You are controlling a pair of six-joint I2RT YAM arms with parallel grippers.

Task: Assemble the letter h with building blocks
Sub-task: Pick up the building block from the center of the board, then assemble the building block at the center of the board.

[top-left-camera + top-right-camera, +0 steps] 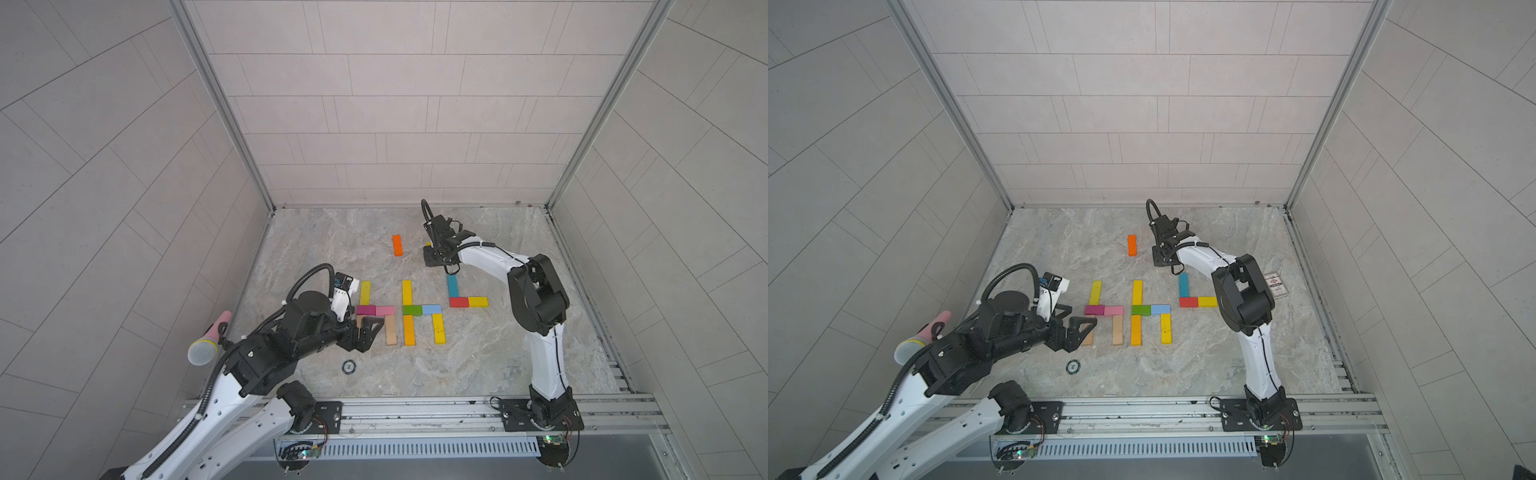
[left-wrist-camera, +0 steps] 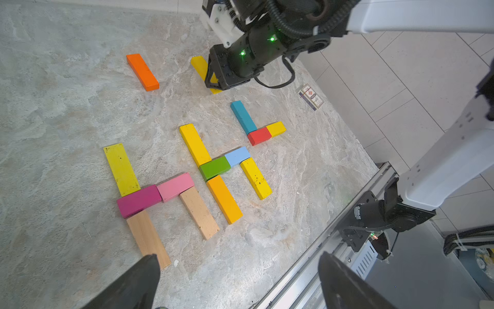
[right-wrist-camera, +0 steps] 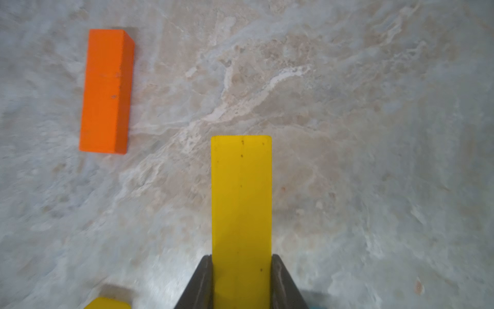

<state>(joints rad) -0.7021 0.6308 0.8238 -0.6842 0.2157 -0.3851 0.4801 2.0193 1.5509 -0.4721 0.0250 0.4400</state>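
Yellow bar (image 3: 242, 200) nearly hidden under right tool (image 3: 242, 256) in top views; we see it clearly only from wrist views. Tool clamped on bar's sides, far on table (image 1: 478, 365). Long axis 12-to-6, parallel to orange bar (image 1: 397, 245) at its 9 o'clock. Left tool (image 1: 368, 334) spread wide, holding nothing

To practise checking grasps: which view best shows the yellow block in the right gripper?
Right wrist view: the yellow block is close, pinched between both fingers. The left wrist view shows it partly behind the right gripper; top views show at most a sliver.
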